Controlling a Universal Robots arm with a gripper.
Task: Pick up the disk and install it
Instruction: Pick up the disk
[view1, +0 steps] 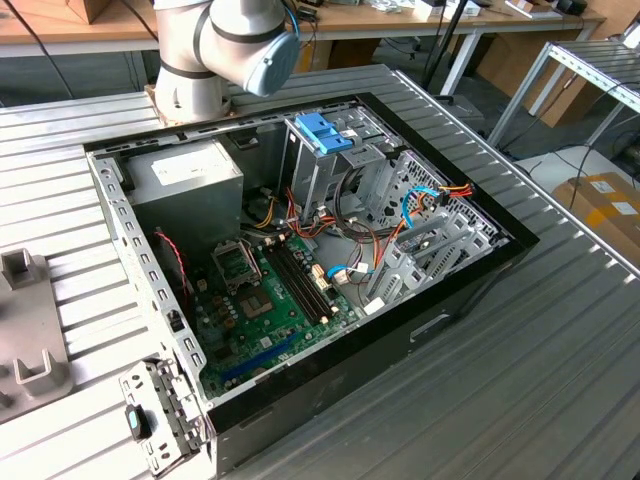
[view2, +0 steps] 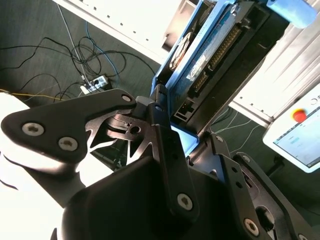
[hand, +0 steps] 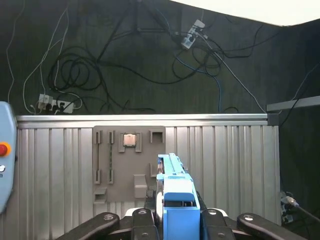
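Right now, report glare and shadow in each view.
Exterior view: even light, computer case interior shaded. Second wrist view: burnt-out white beside the gripper, a glint on the disk it clamps. First wrist view: dark floor, one blown-out white patch.

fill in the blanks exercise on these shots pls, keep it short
1. The gripper is shut on the disk, whose plastic rail is ___.
2. The motherboard inside the computer case is ___.
3. The grey power-supply box carries a ___ label.
Missing words: blue; green; white.
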